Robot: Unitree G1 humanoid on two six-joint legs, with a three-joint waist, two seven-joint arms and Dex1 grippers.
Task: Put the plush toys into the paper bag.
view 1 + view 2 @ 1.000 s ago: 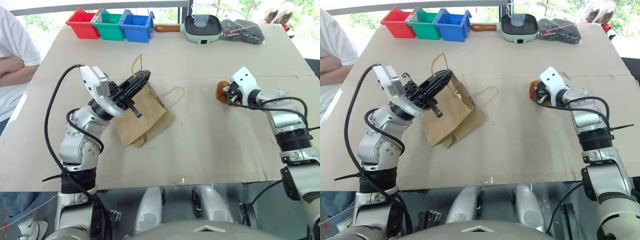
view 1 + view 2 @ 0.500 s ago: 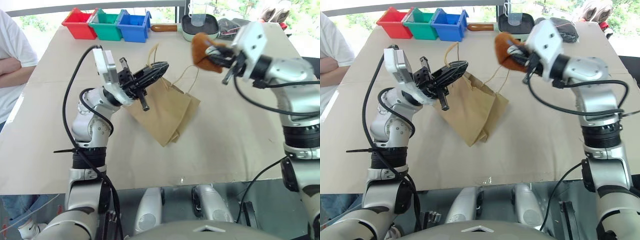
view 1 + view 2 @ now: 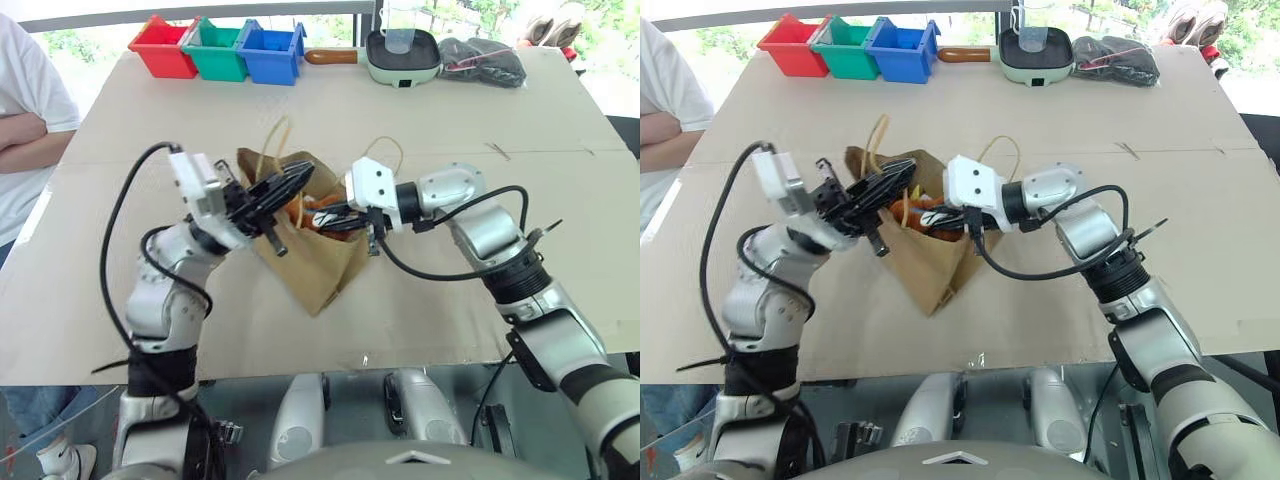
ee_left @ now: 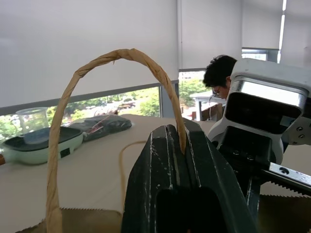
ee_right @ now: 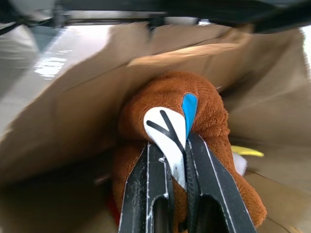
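Observation:
My left gripper (image 3: pixel 290 185) is shut on one tan cord handle (image 4: pixel 97 63) of the brown paper bag (image 3: pixel 330 265) and holds the bag's mouth up off the table. The other handle (image 3: pixel 385 148) sticks up behind. My right gripper (image 3: pixel 325 218) reaches in from the right and is shut on the brown plush toy (image 5: pixel 170 97), pinching its white-and-blue face patch. This toy sits inside the bag's mouth, with brown paper walls around it. Beside it in the bag shows a white and yellow bit of the other plush toy (image 5: pixel 239 162).
Red (image 3: pixel 165 45), green (image 3: pixel 222 50) and blue (image 3: pixel 272 50) bins line the far edge, beside a pale green pan (image 3: pixel 403 55) and a dark bundle (image 3: pixel 485 60). A person in a white shirt (image 3: pixel 25 130) stands at the table's left. Bare tabletop (image 3: pixel 450 330) lies to the right.
My right gripper has swung left and down with the brown toy, from above the bag into its mouth. The left gripper keeps its hold on the handle.

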